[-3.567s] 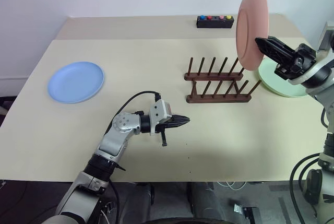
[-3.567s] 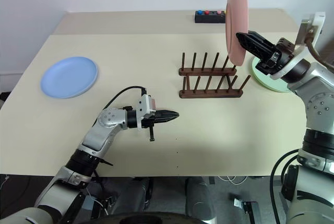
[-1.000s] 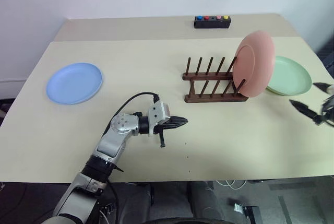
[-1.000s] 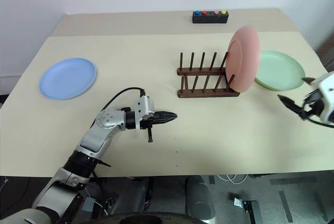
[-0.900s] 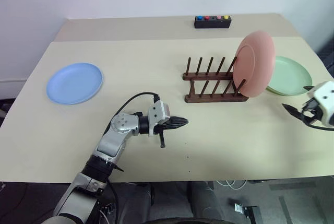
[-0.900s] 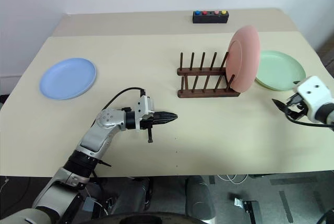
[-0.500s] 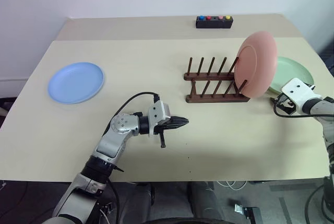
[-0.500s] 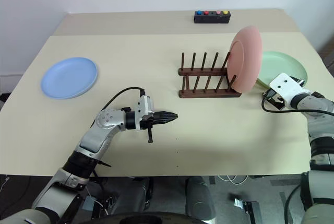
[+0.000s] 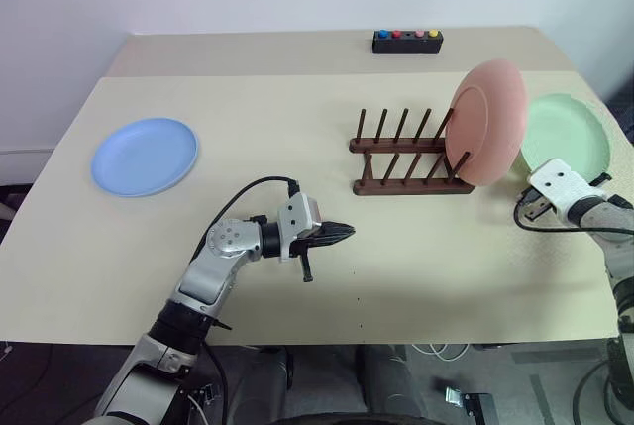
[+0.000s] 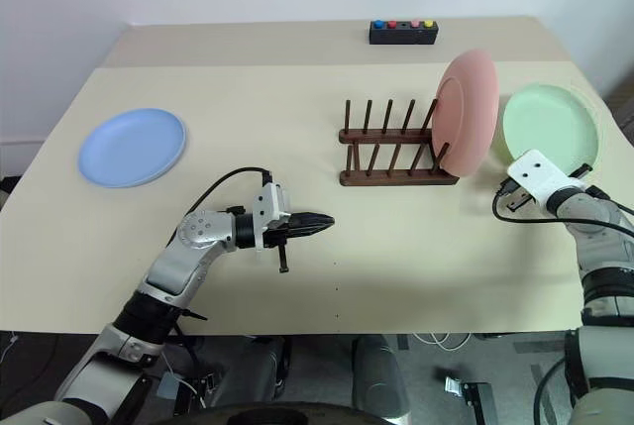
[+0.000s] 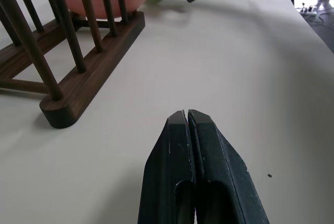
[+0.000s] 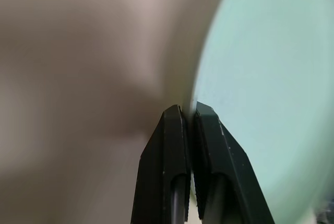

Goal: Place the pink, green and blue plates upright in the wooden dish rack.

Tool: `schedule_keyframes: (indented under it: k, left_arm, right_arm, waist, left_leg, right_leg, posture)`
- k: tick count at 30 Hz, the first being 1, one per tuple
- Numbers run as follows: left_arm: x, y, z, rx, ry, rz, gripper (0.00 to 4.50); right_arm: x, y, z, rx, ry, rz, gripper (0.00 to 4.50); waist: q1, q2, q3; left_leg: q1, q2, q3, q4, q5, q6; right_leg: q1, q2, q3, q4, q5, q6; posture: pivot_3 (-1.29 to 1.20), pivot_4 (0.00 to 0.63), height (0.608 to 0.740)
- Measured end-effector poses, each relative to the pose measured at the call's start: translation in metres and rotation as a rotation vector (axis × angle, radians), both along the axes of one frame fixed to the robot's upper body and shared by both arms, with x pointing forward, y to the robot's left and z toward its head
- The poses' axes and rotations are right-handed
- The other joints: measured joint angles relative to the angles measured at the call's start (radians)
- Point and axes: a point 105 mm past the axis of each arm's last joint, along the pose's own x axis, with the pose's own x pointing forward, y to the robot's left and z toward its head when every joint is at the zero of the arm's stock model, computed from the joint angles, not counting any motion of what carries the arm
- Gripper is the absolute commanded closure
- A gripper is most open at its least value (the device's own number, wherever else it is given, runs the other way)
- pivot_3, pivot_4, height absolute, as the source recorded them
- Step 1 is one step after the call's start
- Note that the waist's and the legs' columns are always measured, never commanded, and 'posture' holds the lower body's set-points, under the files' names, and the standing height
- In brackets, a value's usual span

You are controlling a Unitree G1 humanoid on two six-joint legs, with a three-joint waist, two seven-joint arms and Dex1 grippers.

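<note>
Left gripper [image 11: 187, 117] shut, hovering; right gripper [image 12: 188, 110] apparently pinched on a rim.

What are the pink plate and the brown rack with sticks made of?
The round salmon-pink plate looks like matte plastic or glazed ceramic: smooth, even colour, no shine. Which one, I cannot tell. The dark brown dish rack looks like stained wood, with rails and thin round pegs.

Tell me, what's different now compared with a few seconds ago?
The right gripper set the pink plate upright in the wooden dish rack, let go, then closed on the green plate's rim and tipped it up off the table. The blue plate and the shut left gripper stayed put.
</note>
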Motion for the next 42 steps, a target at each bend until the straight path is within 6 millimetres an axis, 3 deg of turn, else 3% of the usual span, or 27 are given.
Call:
schedule_keyframes:
  k: [4,6,7,8,9,15,17,20,25,29,36,42]
  left_arm:
    - [0.0,-0.001,0.0,-0.003,-0.001,-0.002,4.5]
    - [0.0,-0.001,0.0,-0.003,0.0,-0.003,4.5]
    - [0.0,-0.001,0.0,-0.002,0.0,-0.003,4.5]
    - [0.0,-0.001,0.0,-0.004,0.0,-0.003,4.5]
    - [0.0,-0.001,0.0,-0.003,0.003,-0.002,4.5]
    - [0.0,-0.003,0.0,-0.012,0.003,-0.005,4.5]
    - [0.0,-0.003,0.001,-0.013,0.003,-0.002,4.5]
    - [0.001,-0.002,0.002,-0.019,0.002,0.006,4.5]
    - [0.01,0.015,0.018,-0.062,-0.025,0.081,4.5]
    - [0.014,0.026,0.032,-0.102,-0.049,0.125,4.5]
    - [0.018,0.041,0.044,-0.132,-0.062,0.176,4.5]
    - [0.016,0.041,0.042,-0.13,-0.058,0.177,4.5]
  right_arm:
    - [-0.005,-0.001,0.026,-0.149,-0.102,0.006,4.44]
    - [-0.009,-0.004,0.06,-0.223,-0.204,0.001,4.44]
    - [-0.009,-0.003,0.065,-0.228,-0.219,0.001,4.44]
    - [-0.01,-0.003,0.098,-0.268,-0.317,0.0,4.44]
    - [-0.012,0.008,0.123,-0.283,-0.392,0.027,4.44]
    - [-0.02,0.079,0.201,-0.256,-0.612,0.282,4.44]
    - [-0.027,0.107,0.219,-0.201,-0.659,0.398,4.44]
    - [-0.036,0.141,0.221,-0.08,-0.655,0.55,4.44]
    - [-0.055,0.202,0.207,0.316,-0.517,0.843,4.44]
    - [-0.069,0.227,0.192,0.519,-0.37,0.97,4.44]
    - [-0.063,0.232,0.155,0.888,-0.155,0.957,4.44]
    - [-0.058,0.218,0.149,1.041,-0.118,0.907,4.44]
  waist:
    - [-0.001,0.002,0.0]
    - [-0.001,0.005,0.0]
    - [-0.002,0.005,0.0]
    - [-0.003,0.004,0.0]
    - [-0.003,0.004,0.0]
    - [-0.007,0.004,0.0]
    - [-0.006,0.003,0.001]
    - [-0.002,0.003,0.001]
    - [0.002,0.002,0.001]
    - [0.008,0.002,0.001]
    - [0.006,0.001,0.001]
    - [0.007,0.001,0.001]
  left_leg:
    - [0.0,0.0,0.0,0.0,0.0,0.0]
    - [-0.001,0.0,0.0,0.0,0.0,0.0]
    - [-0.001,0.0,0.0,0.0,0.0,0.0]
    - [0.0,0.0,0.0,0.0,0.0,0.0]
    - [0.0,0.0,0.0,0.0,0.0,0.0]
    - [0.0,0.0,0.0,0.0,0.0,0.0]
    - [0.0,0.0,-0.001,0.0,0.0,0.0]
    - [0.0,0.0,-0.001,0.0,0.0,0.0]
    - [0.0,0.0,-0.002,0.0,0.0,0.0]
    - [-0.001,0.0,-0.002,0.001,0.0,0.0]
    - [-0.001,0.0,-0.002,0.0,0.0,0.0]
    - [-0.001,0.0,-0.002,0.0,0.0,0.0]
  right_leg:
    - [-0.001,0.0,0.0,0.0,0.0,0.0]
    - [-0.001,0.0,0.001,0.0,0.0,0.0]
    - [-0.001,0.0,0.001,0.0,0.0,0.0]
    - [0.0,0.0,0.0,0.0,0.0,0.0]
    - [0.0,0.0,0.001,0.0,0.0,0.0]
    - [0.0,0.0,0.0,0.0,0.0,0.0]
    - [0.0,0.0,0.0,0.0,0.0,0.0]
    - [0.0,0.0,0.0,0.0,0.0,0.0]
    - [0.0,0.0,0.0,0.0,0.0,0.0]
    - [0.0,0.0,-0.001,0.0,0.0,0.0]
    - [0.0,0.0,-0.001,0.0,0.0,0.0]
    - [-0.001,0.0,-0.001,0.0,0.0,0.0]
  posture:
    - [0.0,0.15,0.74]
    - [0.0,0.15,0.74]
    - [0.0,0.15,0.74]
    - [0.0,0.15,0.74]
    - [0.0,0.15,0.74]
    - [0.0,0.15,0.74]
    - [0.0,0.15,0.74]
    - [0.0,0.15,0.74]
    - [0.0,0.15,0.74]
    - [0.0,0.15,0.74]
    - [0.0,0.15,0.74]
    - [0.0,0.15,0.74]
